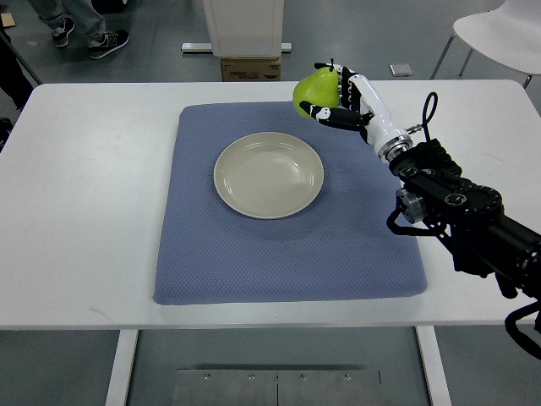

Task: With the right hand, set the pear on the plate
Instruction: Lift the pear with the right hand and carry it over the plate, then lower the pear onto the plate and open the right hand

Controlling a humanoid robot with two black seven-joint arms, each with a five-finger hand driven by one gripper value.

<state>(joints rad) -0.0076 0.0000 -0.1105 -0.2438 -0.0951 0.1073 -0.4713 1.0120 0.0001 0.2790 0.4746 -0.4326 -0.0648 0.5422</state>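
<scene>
— What have you got in your right hand (340, 101)?

— A green pear (314, 90). My fingers (319, 112) are curled round it, one across its front and others over the top and far side, so it is gripped, not resting on anything.

— Where is it compared with the plate (269, 175)?

— Beyond the plate and off to its right, above the far edge of the blue mat (287, 254). It is clear of the plate's rim, not over the dish.

— And the plate itself?

— It sits flat near the middle of the mat, which lies on the white table (84, 186).

— Your arm?

— It reaches in from the right of the plate, slanting across the mat's right edge up to the pear.

— Anything else about?

— Past the table's far side from the plate, a cardboard box (250, 68) on the floor, a white chair (499, 34), and a person's shoes (89, 38).
</scene>
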